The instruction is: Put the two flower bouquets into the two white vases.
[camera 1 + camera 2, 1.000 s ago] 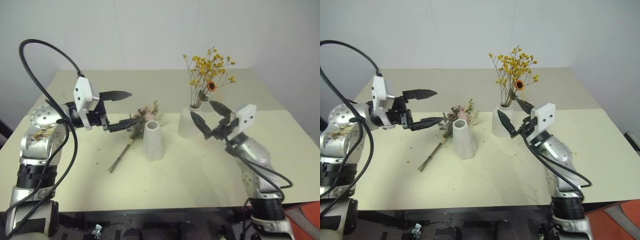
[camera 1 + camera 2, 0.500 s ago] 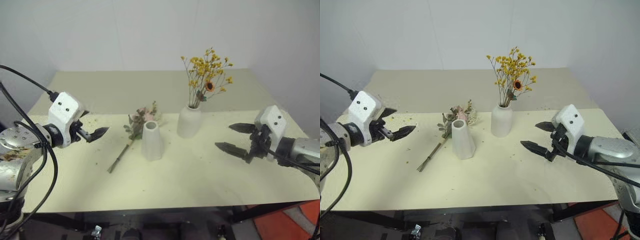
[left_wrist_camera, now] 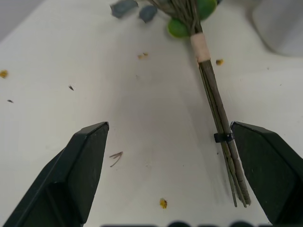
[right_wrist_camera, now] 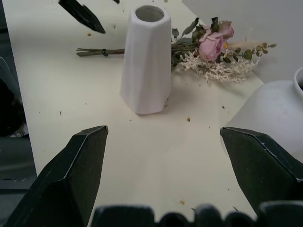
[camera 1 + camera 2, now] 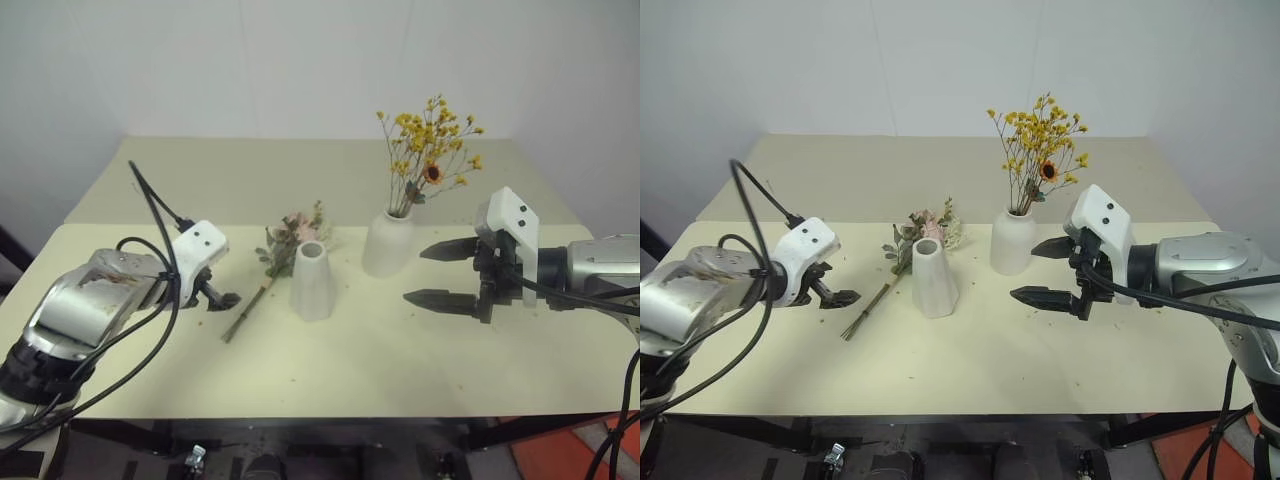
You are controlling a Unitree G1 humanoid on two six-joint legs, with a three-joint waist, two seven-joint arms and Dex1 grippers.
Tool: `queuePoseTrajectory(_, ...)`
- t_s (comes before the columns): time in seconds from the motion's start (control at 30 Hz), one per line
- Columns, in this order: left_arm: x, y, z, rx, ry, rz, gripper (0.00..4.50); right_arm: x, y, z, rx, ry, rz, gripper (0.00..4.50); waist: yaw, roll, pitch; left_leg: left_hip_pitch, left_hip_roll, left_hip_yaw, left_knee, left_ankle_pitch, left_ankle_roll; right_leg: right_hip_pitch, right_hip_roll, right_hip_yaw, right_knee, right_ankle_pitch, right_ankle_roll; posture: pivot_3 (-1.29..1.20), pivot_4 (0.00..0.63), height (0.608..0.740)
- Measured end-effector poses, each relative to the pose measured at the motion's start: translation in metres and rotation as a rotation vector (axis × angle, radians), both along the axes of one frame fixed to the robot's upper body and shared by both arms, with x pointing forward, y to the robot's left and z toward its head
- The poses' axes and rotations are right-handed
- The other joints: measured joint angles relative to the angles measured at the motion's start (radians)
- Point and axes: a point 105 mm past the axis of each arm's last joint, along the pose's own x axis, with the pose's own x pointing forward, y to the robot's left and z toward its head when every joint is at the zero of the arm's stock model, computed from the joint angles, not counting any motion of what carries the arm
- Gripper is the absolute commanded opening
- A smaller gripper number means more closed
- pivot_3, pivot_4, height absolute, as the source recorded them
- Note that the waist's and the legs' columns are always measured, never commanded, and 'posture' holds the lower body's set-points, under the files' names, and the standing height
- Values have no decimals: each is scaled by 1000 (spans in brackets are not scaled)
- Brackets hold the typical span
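Roses, pink with white sprigs and green leaves (image 4: 215, 45), lie flat on my matte cream table (image 5: 350, 350), thin taped stems (image 3: 222, 127) just inside my left gripper (image 3: 189, 175), whose black wedge fingers gape wide and pitch down. At its two o'clock stands the tall tapered vase (image 5: 312, 282), empty. My right gripper (image 5: 437, 274), level, spread wide, holds nothing. At its eleven o'clock, the rounder vase (image 5: 390, 243) holds wiry yellow dried flowers (image 5: 430, 140).
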Motion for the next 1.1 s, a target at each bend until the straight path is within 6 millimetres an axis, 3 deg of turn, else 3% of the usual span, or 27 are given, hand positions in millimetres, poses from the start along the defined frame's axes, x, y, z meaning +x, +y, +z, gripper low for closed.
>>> queuePoseTrajectory(0.27,24,-20,-17,-57,57,-41,4500,0,-1,-8,5,-3,-62,4470,4,0,0,-1,0,0,1,0,0,0,0,0,1,0,0,0,150,740)
queuePoseTrajectory(0.5,45,-26,-9,-60,42,-53,4500,0,-5,-7,14,-15,-108,4470,2,0,0,-1,0,0,1,0,0,0,0,0,1,0,0,0,150,740)
queuePoseTrajectory(0.77,52,-37,-32,-96,134,-52,4500,3,-11,-8,23,-17,-162,4470,2,0,0,-1,0,0,1,0,0,0,0,0,1,0,0,0,150,740)
queuePoseTrajectory(0.93,60,-40,-33,-95,135,-63,4500,4,-12,-8,31,-24,-178,4470,3,0,0,-1,-1,0,1,0,0,0,0,0,1,0,0,0,150,740)
queuePoseTrajectory(1.1,67,-43,-33,-88,138,-77,3276,6,-13,-10,38,-23,-192,4500,4,0,0,-1,-1,0,1,0,0,1,0,0,1,0,0,0,150,740)
